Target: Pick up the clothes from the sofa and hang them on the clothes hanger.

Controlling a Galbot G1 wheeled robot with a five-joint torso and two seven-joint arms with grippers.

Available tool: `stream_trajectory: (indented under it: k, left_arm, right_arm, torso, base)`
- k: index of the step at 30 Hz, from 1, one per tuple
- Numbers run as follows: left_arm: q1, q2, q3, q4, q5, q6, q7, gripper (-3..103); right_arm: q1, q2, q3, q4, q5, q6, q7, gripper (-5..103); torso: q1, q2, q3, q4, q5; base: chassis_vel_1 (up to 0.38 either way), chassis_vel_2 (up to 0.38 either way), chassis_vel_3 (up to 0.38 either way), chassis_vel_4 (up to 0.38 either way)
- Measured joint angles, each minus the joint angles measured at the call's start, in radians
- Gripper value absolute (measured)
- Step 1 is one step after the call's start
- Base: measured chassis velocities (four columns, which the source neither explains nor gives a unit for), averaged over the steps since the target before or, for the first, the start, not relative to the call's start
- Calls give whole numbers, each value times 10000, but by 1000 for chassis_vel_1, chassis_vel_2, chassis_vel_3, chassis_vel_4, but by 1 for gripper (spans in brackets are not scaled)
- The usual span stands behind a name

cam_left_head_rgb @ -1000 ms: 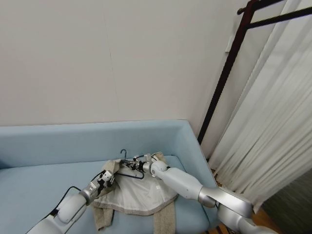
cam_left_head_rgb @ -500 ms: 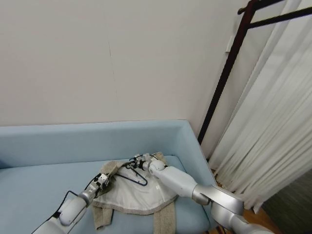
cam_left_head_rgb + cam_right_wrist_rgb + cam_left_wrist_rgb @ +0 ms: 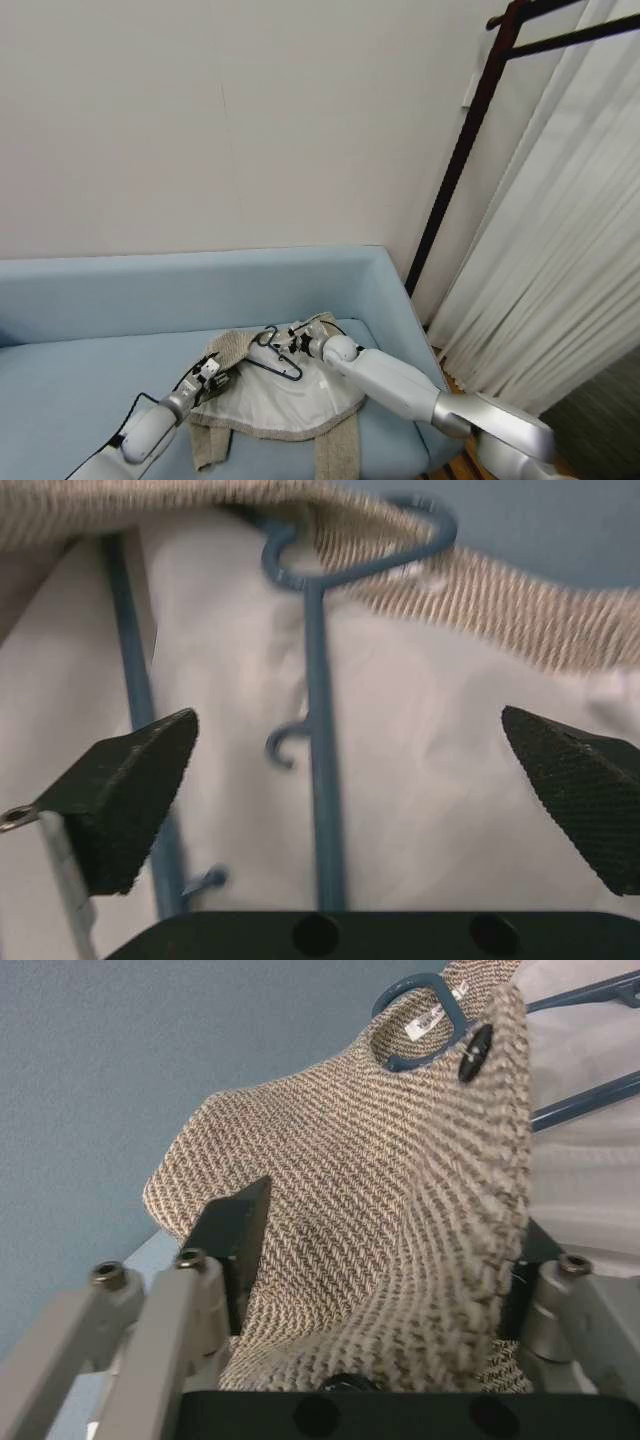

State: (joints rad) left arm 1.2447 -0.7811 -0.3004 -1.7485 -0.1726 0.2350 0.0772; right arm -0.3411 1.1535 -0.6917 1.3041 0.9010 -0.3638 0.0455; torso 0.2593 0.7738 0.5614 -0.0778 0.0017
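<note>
A beige knit jacket (image 3: 262, 405) with white lining lies spread on the light blue sofa (image 3: 90, 300). A dark blue hanger (image 3: 277, 360) rests on its collar end. My right gripper (image 3: 298, 345) hovers open just over the hanger; in the right wrist view the hanger's stem (image 3: 320, 780) runs between the wide-apart fingertips (image 3: 130, 795) without touching them. My left gripper (image 3: 212, 374) is at the jacket's left collar edge. In the left wrist view its fingers (image 3: 237, 1243) stand wide apart with the knit collar (image 3: 380, 1190) bunched between them.
A dark brown clothes rack (image 3: 462, 150) stands to the right of the sofa, its top bar (image 3: 570, 35) high up. White curtains (image 3: 560, 260) hang behind it. The sofa's right armrest (image 3: 395, 310) lies between the jacket and the rack.
The hanger has dropped from a raised tilt to lying on the jacket. The right gripper has drawn back slightly from it, and the left gripper has sunk a little.
</note>
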Motion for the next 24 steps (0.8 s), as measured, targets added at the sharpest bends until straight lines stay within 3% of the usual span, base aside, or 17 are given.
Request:
stream_trajectory:
  k: [3, 6, 9, 14, 15, 17, 20, 24]
  left_arm:
    - [-8, -4, 1, 15, 7, 0, 44, 46]
    - [21, -24, 2, 24, 33, 0, 67, 30]
    - [69, -34, -21, 23, 41, 0, 72, 24]
    - [109, -40, -77, 21, 45, -6, 103, 3]
    - [99, -40, -76, 26, 45, -7, 116, 2]
    - [73, -47, -73, 45, 45, -8, 123, 1]
    - [30, -74, -33, 81, 45, -10, 136, 1]
    - [30, -97, -22, 88, 46, -10, 148, 1]
  right_arm:
    - [-262, -58, -2, 233, 122, -232, 293, 90]
    - [-433, -85, -21, 214, 80, -331, 337, 78]
    - [-486, -85, -27, 85, 29, -340, 316, 72]
    - [-569, -175, -82, 47, -74, -337, 249, 50]
    - [-569, -188, -88, 82, -78, -331, 253, 44]
    - [-569, -197, -92, 123, -81, -319, 266, 44]
    - [-537, -224, -122, 229, -190, -275, 360, 28]
    - [-489, -312, -142, 436, -409, -261, 425, 18]
  torso:
    - [0, 0, -1, 0, 0]
    - [0, 0, 0, -1, 0]
    - [0, 0, 0, 0, -1]
    - [0, 0, 0, -2, -3]
    - [0, 0, 0, -2, -3]
    - [0, 0, 0, -2, -3]
    - [0, 0, 0, -2, -2]
    - [0, 0, 0, -2, -3]
  base:
    - [0, 0, 0, 0]
    - [0, 0, 0, 0]
    - [0, 0, 0, 0]
    - [0, 0, 0, 0]
    - [0, 0, 0, 0]
    - [0, 0, 0, 0]
    - [0, 0, 0, 0]
    - [0, 0, 0, 0]
